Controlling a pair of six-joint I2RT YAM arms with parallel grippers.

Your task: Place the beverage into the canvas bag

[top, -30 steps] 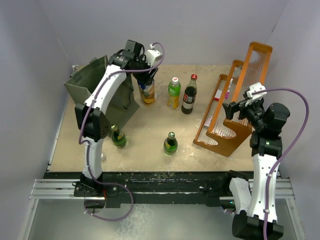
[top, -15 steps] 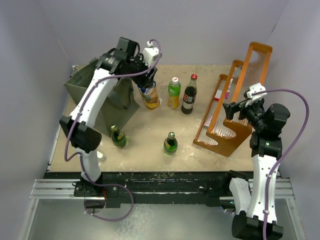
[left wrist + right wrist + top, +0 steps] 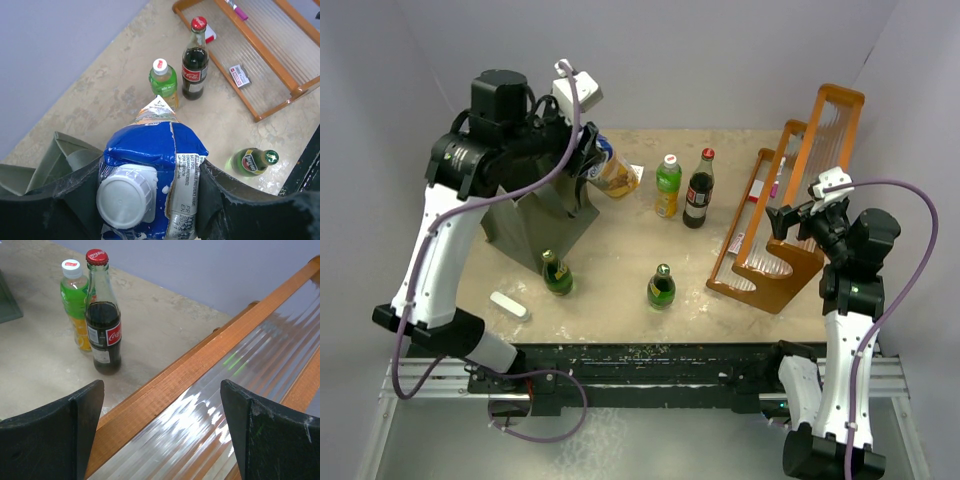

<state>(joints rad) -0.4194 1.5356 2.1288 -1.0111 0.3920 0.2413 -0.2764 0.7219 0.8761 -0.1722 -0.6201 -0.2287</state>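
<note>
The beverage (image 3: 617,176), a carton with a blue top, white screw cap and orange body, hangs tilted above the table at the back left. My left gripper (image 3: 596,166) is shut on it. In the left wrist view the carton (image 3: 152,152) fills the space between both black fingers (image 3: 235,205). The dark olive canvas bag (image 3: 542,228) stands just left of and below the carton, partly hidden by my left arm; its fabric edge (image 3: 64,152) shows in the left wrist view. My right gripper (image 3: 790,218) stands open and empty (image 3: 162,427) over the wooden rack.
A green-and-orange bottle (image 3: 667,186) and a cola bottle (image 3: 698,190) stand at the back centre. Two green glass bottles (image 3: 557,273) (image 3: 661,287) stand nearer the front. A small white block (image 3: 509,306) lies front left. The orange wooden rack (image 3: 772,275) fills the right side.
My left arm has lifted the carton off the table, tipped it and carried it left toward the bag, its elbow swinging up and out to the left. The right arm has not moved.
</note>
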